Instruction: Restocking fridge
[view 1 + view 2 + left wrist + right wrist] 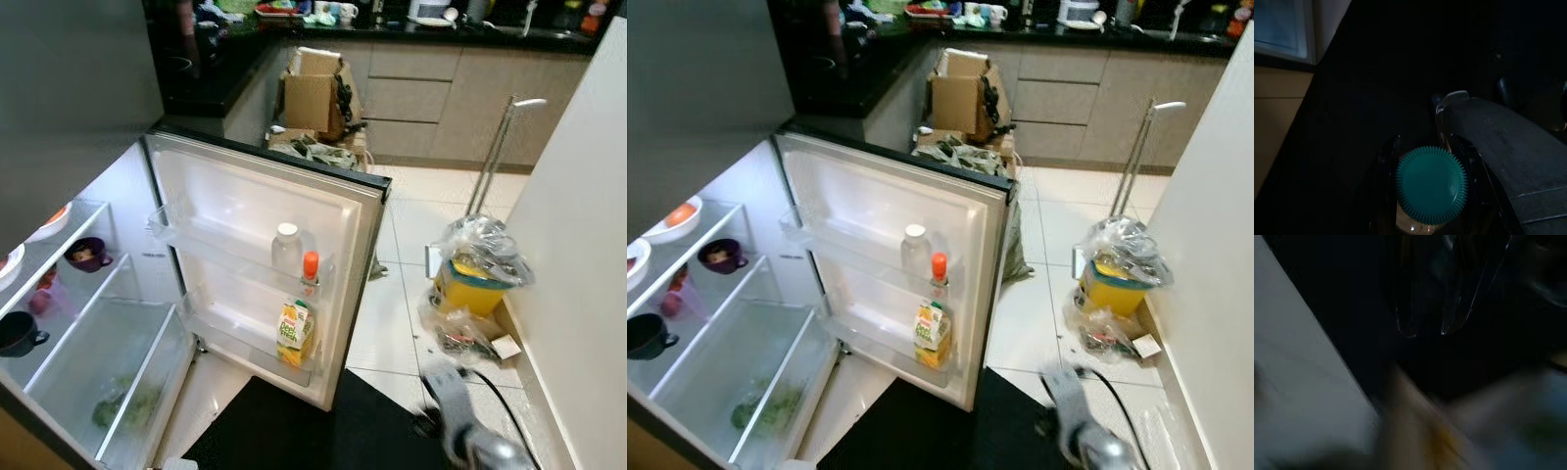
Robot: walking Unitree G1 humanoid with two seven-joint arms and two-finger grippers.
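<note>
White plastic lined the open fridge door (257, 211), swung wide before a Unitree G1 during a restocking job in a home kitchen. Door racks already carried a clear bottle with a white cap (286, 247), an orange-capped bottle (310, 276) and a juice carton (294, 333) on the lowest rack. Inside, shelves held a purple cup (86, 255), a dark mug (20, 333) and a bowl (54, 221), while leafy greens lay in the crisper drawer (108, 377).

In the left wrist view, the left gripper (1431, 196) pinched a bottle with a ribbed teal cap (1431, 185), its black fingers (1386, 161) pressed against the bottle's sides, low and in shade over a black mat (294, 431). That bottle sat well below and short of the door racks, the fridge's lit edge showing beyond the fingertips. The right arm (460, 411) hung blurred near a cable; whether its pincer was spread or pressed together could not be told, the right wrist view being dark and smeared.

Judged from the stock in place, the job looked partly done: several items were shelved, rack space remained beside the white-capped bottle, and the teal-capped bottle had yet to be lifted up and set inside
</note>
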